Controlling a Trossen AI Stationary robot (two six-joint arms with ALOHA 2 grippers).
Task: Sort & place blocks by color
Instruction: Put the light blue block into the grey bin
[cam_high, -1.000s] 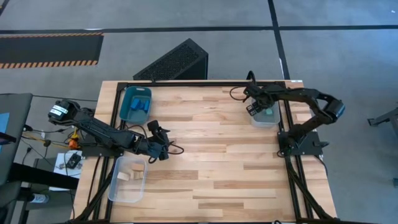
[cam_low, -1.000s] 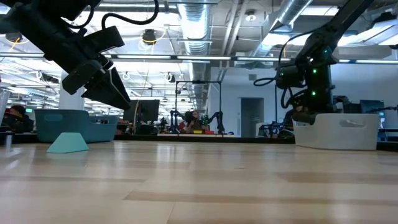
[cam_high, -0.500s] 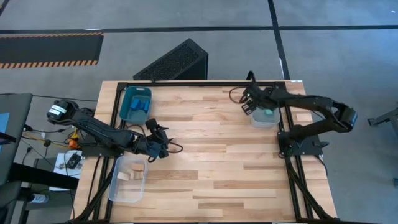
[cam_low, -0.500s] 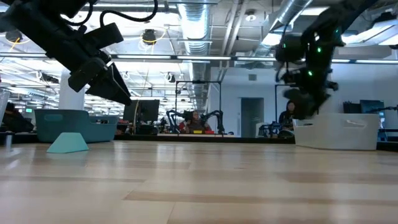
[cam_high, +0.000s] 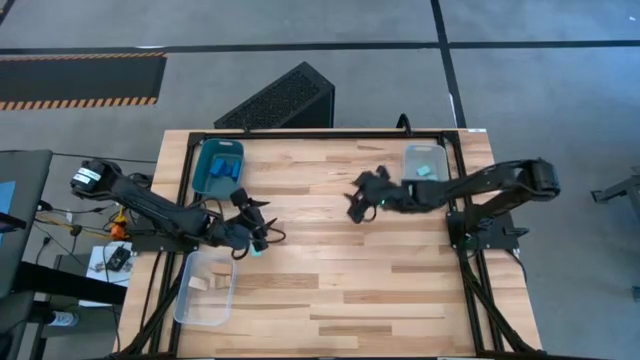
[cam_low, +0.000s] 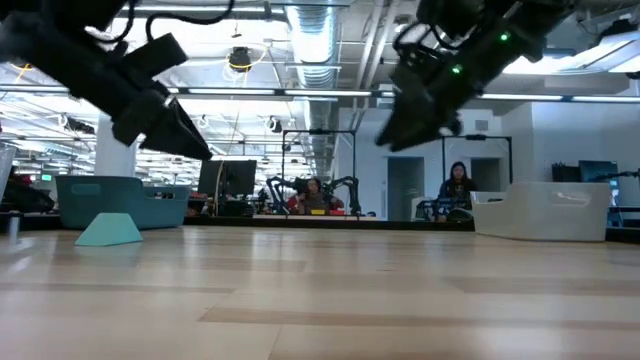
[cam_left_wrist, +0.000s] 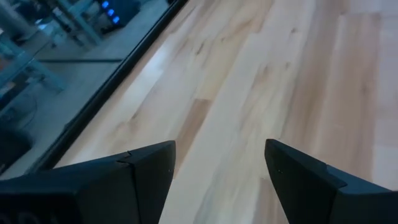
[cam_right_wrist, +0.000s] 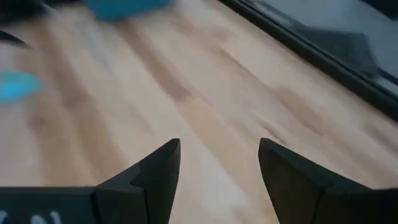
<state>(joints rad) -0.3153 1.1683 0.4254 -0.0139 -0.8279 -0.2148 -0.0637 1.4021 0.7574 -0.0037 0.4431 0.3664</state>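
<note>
Both arms over the wooden surface, grippers empty.

Right gripper (cam_high: 357, 205) hangs above the middle of the surface (cam_high: 340, 270), toward two o'clock, fingers spread with nothing between them. Left gripper (cam_high: 258, 232) sits over at nine o'clock, fingers also wide apart and empty, and on the table below, behind its tips, there's a turquoise block (cam_high: 257, 250), or so it looks from above. Blue tray (cam_high: 216, 167) up at eleven o'clock holds dark blue blocks (cam_high: 224, 172). Pale tray (cam_high: 424, 166) at one o'clock has a turquoise piece (cam_high: 423, 171) inside. Clear tray (cam_high: 205, 290) at eight o'clock carries bare wood blocks (cam_high: 212, 281).
</note>
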